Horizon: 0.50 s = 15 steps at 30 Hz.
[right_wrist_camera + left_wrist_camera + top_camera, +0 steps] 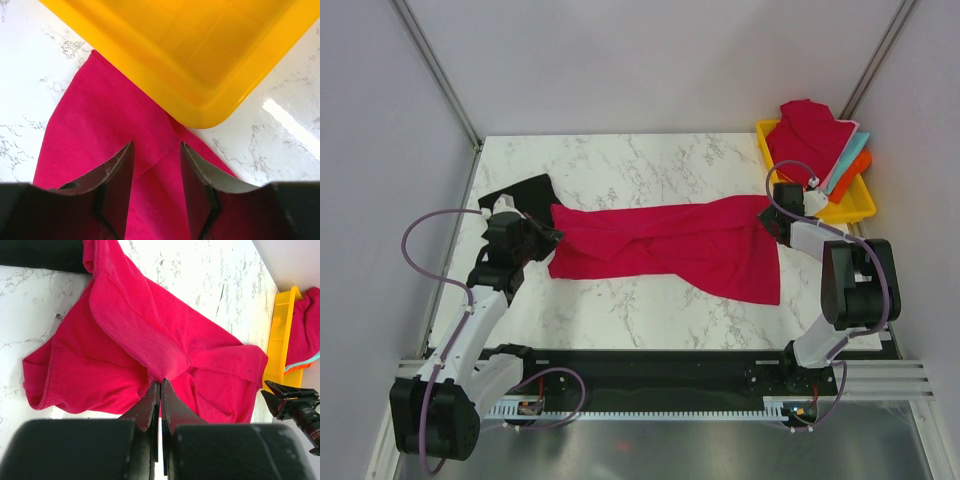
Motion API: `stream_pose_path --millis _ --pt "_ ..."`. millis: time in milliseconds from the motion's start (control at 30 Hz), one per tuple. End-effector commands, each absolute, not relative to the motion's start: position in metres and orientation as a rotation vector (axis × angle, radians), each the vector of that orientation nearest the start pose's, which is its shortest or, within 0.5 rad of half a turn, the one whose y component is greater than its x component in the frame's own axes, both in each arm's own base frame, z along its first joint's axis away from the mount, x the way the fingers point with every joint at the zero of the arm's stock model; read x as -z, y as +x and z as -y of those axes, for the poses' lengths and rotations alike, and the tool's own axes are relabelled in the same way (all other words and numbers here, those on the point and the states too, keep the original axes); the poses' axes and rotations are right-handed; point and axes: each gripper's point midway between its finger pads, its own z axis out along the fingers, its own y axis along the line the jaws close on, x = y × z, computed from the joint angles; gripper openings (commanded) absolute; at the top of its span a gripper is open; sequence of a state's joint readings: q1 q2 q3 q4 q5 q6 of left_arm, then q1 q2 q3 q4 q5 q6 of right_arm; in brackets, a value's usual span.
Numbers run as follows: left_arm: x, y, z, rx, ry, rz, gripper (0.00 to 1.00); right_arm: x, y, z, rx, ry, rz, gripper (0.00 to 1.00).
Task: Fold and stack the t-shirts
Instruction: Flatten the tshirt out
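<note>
- A crimson t-shirt (670, 245) lies stretched across the middle of the marble table (650, 165), running from one arm to the other. It is rumpled, with long creases and a fold along its far side.
- The left gripper (160, 390) is pinched tight on a raised fold of that shirt at its left end. A hemmed sleeve sags beside it.
- The right gripper (156, 165) hangs over the shirt's right end with its jaws apart, red cloth showing between them. It is just beside a corner of the yellow tray (200, 75).
- A black t-shirt (525, 188) lies flat at the table's left edge, behind the left gripper.
- In the tray, another red shirt (805, 135) is heaped over a teal one (847, 160) and an orange one (857, 172).
</note>
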<state>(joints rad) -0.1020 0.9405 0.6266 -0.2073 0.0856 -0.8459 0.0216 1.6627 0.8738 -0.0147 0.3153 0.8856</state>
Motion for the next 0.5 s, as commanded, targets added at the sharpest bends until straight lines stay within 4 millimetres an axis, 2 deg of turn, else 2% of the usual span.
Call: stream_pose_path --millis 0,367,433,467 --pt "-0.169 0.315 0.077 0.659 -0.711 -1.998 0.02 -0.054 0.418 0.019 -0.068 1.105 -2.016 0.49" --pt "-0.168 0.315 0.080 0.670 -0.706 -2.009 0.02 -0.039 0.422 0.023 -0.019 1.114 -2.038 0.48" --pt "-0.168 0.315 0.079 0.671 -0.706 -2.009 0.02 -0.042 0.423 0.025 -0.016 1.114 -2.030 0.43" --pt "-0.168 0.315 0.079 0.670 -0.705 -2.009 0.02 -0.044 0.423 0.026 -0.009 1.114 -2.023 0.37"
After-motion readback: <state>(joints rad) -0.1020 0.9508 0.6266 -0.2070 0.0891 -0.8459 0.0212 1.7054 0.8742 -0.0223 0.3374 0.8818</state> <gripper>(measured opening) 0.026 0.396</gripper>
